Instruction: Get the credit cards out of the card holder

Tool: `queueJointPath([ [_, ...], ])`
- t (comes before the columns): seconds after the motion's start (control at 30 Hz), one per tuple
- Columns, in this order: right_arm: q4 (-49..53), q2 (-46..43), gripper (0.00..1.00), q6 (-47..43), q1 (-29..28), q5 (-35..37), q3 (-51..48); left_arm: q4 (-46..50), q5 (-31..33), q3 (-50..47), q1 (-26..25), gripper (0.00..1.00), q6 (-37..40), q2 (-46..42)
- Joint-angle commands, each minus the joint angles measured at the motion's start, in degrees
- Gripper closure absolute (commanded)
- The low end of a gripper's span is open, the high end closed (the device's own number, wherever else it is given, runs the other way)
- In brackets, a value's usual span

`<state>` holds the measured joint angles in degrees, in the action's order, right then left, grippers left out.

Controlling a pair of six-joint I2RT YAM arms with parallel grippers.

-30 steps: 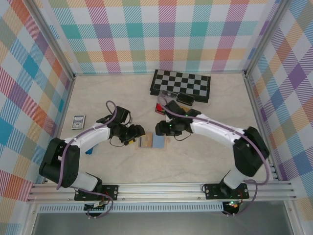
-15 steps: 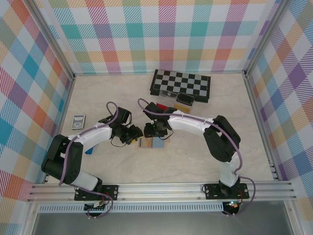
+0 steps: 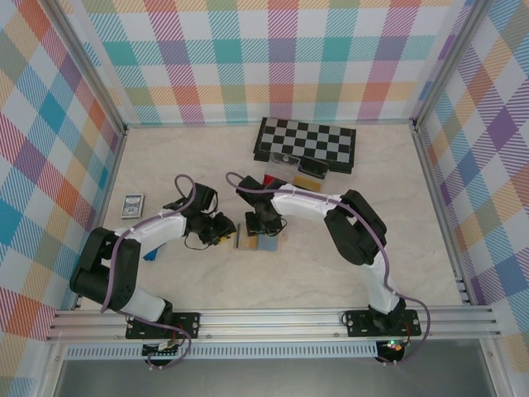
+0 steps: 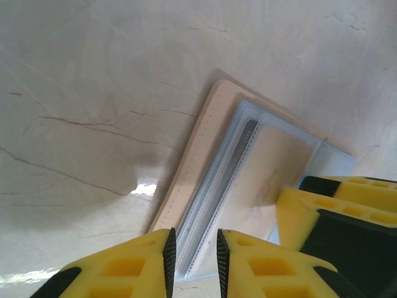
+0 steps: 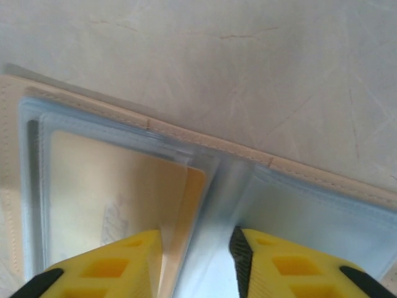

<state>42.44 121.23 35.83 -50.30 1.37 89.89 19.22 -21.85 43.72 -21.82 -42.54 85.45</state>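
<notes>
One card holder (image 3: 258, 241) lies open on the table (image 3: 335, 271). Right gripper (image 5: 197, 239), jaws parted, straddles its fold, likely pinning it; left gripper (image 4: 195, 239) sits near-closed at a holder corner, grip indeterminate. Tan credit card (image 5: 111, 186) sits sleeved.

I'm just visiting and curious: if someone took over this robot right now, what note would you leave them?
Left hand: nearly closed at the card holder's left edge; grip unclear.
Right hand: part open, fingertips straddling the edge of a tan card.
The card holder lies open on the table, tan card inside.
Done: card holder opened. Left: pull the cards out.
</notes>
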Motion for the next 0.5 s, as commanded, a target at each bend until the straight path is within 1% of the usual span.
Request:
queueJointPath([
  [0.0,4.6,2.9,0.68,-0.5,-0.2,1.5,0.4,-1.9,-3.4,-0.6,0.2,0.75,0.9,0.3],
  [0.1,4.6,3.0,0.72,-0.6,-0.3,2.3,-0.3,-2.5,-5.3,-0.5,0.2,0.76,1.4,0.9],
  [0.3,3.8,2.6,0.73,-0.8,-0.1,2.2,-1.5,-2.8,-8.5,-0.1,0.1,0.75,2.4,2.4],
  [0.47,3.5,2.6,0.73,-0.9,0.0,2.3,-1.8,-2.8,-9.3,0.3,0.1,0.73,3.2,4.0],
])
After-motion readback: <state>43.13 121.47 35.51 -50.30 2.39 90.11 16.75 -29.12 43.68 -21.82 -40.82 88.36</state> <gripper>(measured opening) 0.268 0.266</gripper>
